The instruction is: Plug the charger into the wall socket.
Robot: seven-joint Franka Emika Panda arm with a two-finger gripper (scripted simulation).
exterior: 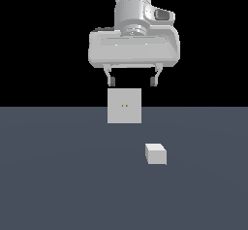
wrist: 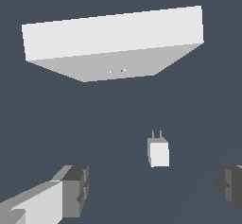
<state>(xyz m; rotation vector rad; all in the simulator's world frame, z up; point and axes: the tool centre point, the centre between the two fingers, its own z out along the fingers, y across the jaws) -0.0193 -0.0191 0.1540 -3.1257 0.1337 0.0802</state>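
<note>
The charger [exterior: 156, 154] is a small light-grey block lying on the dark floor, toward the exterior view's right of the socket and nearer the camera. In the wrist view the charger [wrist: 159, 152] shows two thin prongs pointing toward the socket. The wall socket [exterior: 124, 106] is an upright light-grey square panel with two tiny yellowish dots at its centre; it also shows in the wrist view [wrist: 113, 43]. My gripper [exterior: 132, 81] hangs open and empty above the socket, well above the floor. Its fingertips [wrist: 75, 190] frame the charger in the wrist view.
A flat dark grey-blue floor [exterior: 58, 175] spreads under everything. Nothing else stands on it in view.
</note>
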